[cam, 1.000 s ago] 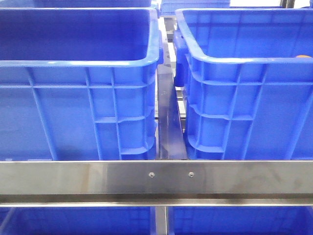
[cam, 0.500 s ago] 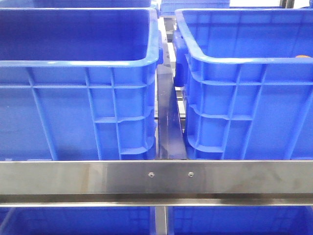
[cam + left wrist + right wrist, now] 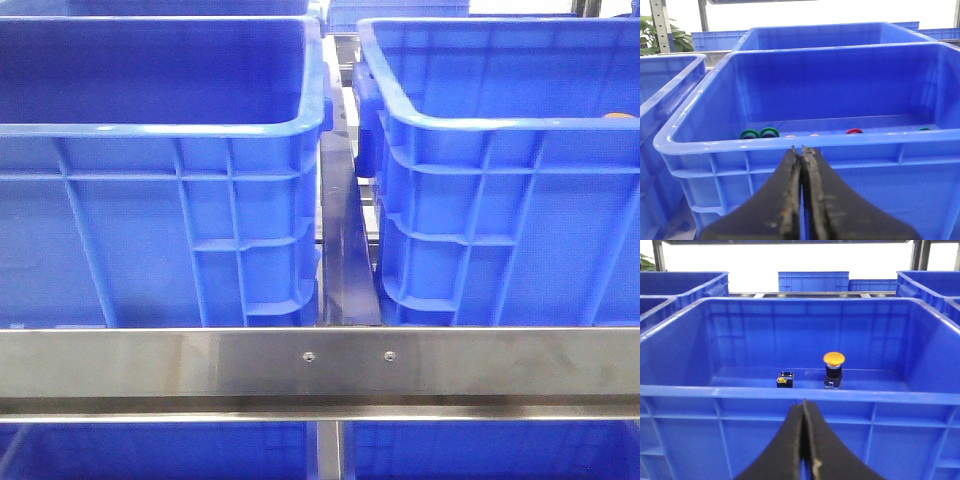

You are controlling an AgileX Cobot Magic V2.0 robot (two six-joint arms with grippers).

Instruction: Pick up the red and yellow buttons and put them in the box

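Both grippers pinched closed, empty; yellow button near bin's far wall looks light, rigid—grab black stem.

The front camera sat low and close behind a horizontal brushed steel rail, facing forward at the ribbed outer walls of two blue plastic crates standing side by side beyond that rail. Each wrist camera looked level over its closed black fingers, from just outside a crate's near rim, into its interior. Whether those crates were the front view's pair could not be told.
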